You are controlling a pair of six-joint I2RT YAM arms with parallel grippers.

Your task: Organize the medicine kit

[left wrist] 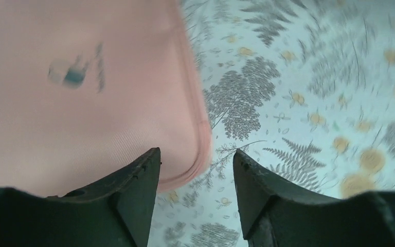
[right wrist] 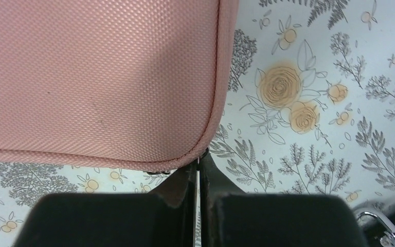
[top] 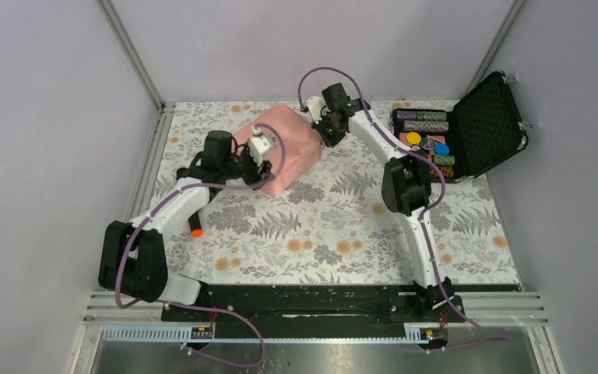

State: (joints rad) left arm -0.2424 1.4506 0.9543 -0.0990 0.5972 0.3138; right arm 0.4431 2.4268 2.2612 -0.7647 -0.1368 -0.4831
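Evidently the opening step is in hand, since the medicine kit (top: 296, 148) is seen lying closed and flat on the floral surface (top: 319, 226), its lid down and its dark logo (left wrist: 74, 74) facing up. To the kit's near left a small orange-tipped item (top: 196, 231) is seen, too small to be identified. Over the kit's near corner the left gripper (left wrist: 196, 154) is about half open, with one finger above the pink fabric and the other above the surface just beside the kit; nothing is gripped. At the kit's right-hand corner the right gripper (right wrist: 198, 172) is pressed almost fully closed against the seam, where a zip pull would be expected. Whether a pull is actually pinched cannot be told. Well to the kit's right a black case (top: 483, 128) of coloured chips (top: 428, 140) stands open, apart from the work. For the next move, a steady pull along the kit's seam is judged to be called for, with the kit pressed down from the left so that it is not dragged.
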